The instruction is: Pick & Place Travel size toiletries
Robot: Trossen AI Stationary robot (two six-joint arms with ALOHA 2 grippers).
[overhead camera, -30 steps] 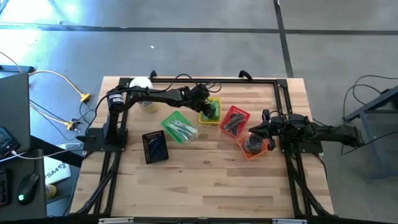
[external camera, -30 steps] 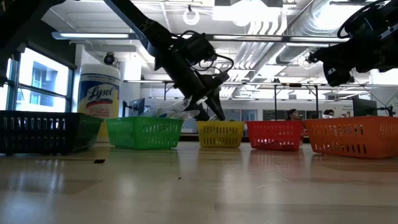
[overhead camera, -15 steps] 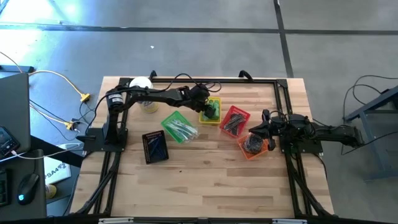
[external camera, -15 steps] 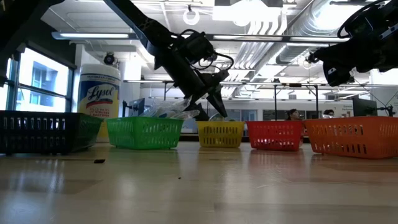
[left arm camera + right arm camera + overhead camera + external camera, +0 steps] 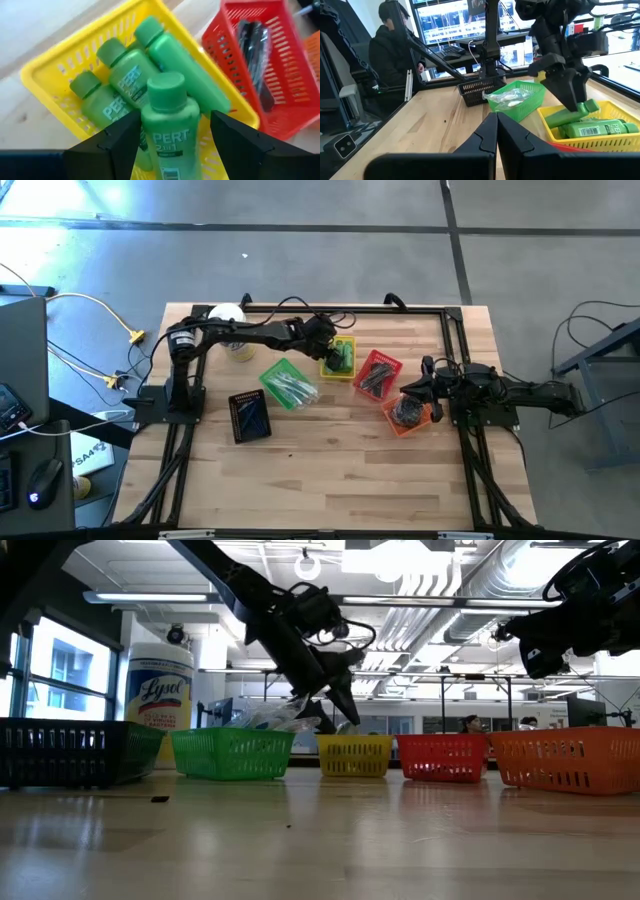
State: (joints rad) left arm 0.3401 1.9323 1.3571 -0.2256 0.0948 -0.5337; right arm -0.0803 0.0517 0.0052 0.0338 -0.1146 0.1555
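Over the small yellow mesh basket [image 5: 343,358] at the back middle of the wooden worktop [image 5: 320,470] hangs the left gripper [image 5: 172,132], fingers spread wide with a bright green PERT bottle [image 5: 169,125] standing between them; a gap shows on the right side, so not pinched, and whether it rests on the others I cannot tell. Three more green bottles [image 5: 125,75] lie in that yellow basket beneath it. Just beside it sits a red mesh basket [image 5: 285,60] holding dark slim combs [image 5: 255,55]. Green mesh basket [image 5: 285,383] with clear-wrapped silvery pieces [image 5: 512,97] sits nearer the left arm's base, dark mesh basket [image 5: 249,416] further forward on the worktop. Orange mesh basket [image 5: 408,415] with dark grey discs [image 5: 405,411] lies at the right side, right gripper [image 5: 497,131] parked at its edge, fingers pressed together, holding nothing. White-lidded yellowish jar [image 5: 228,315] stands at the back left corner. A person in dark clothing [image 5: 390,45] sits beyond the worktop in the right wrist view.
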